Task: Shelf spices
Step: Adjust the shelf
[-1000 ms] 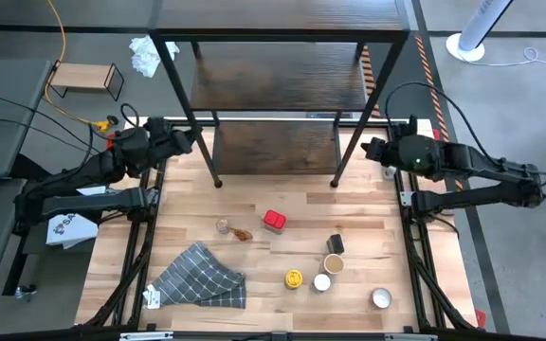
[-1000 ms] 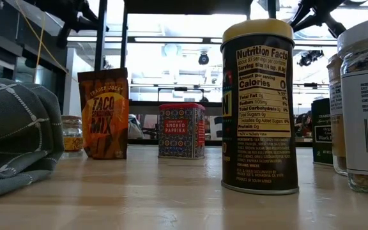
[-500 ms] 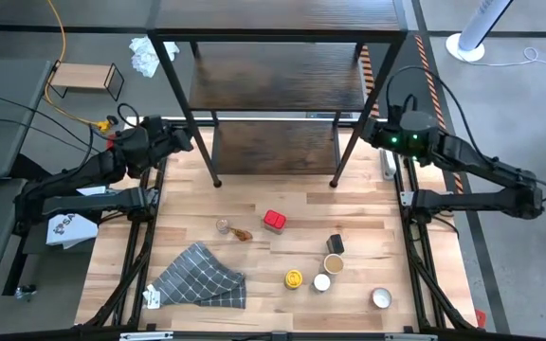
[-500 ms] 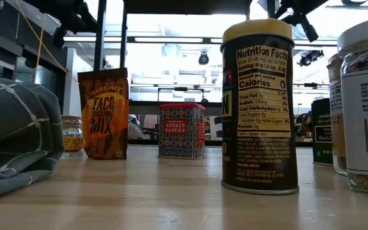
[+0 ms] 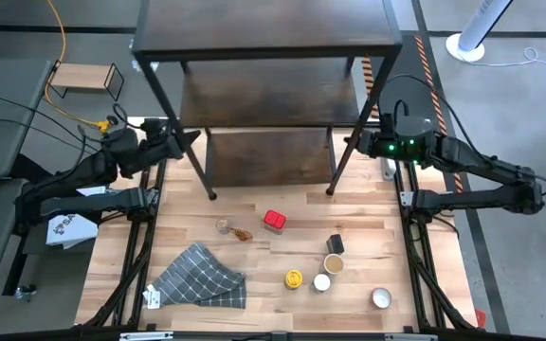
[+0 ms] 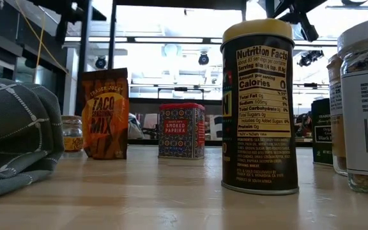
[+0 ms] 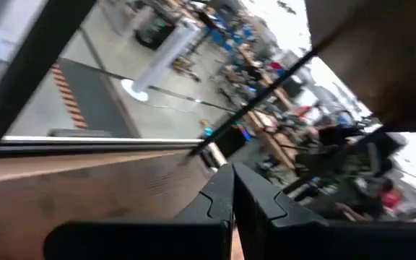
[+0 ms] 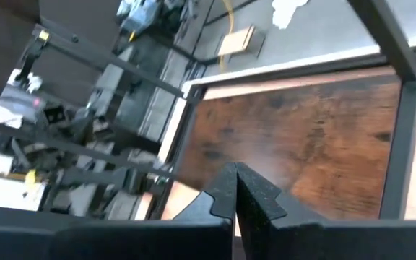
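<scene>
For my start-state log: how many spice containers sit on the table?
8, all on the table: small jar, taco pouch, red tin mid-table; dark box, tan-lidded jar, yellow-lidded shaker, white-lidded jar nearer the front; pale-lidded jar front right.

Off-task stuff: a grey checked cloth (image 5: 200, 277) sits crumpled on the wooden counter (image 5: 254, 308) near its front left. On the floor past the counter's back left corner there's a small light-wood stand (image 5: 85, 78) with black wire legs, with a yellow cable (image 5: 62, 43) running near it and a white fan base (image 5: 466, 45) off at back right.

Robotics lab: workbenches (image 7: 280, 137), concrete floor (image 5: 500, 95).
</scene>
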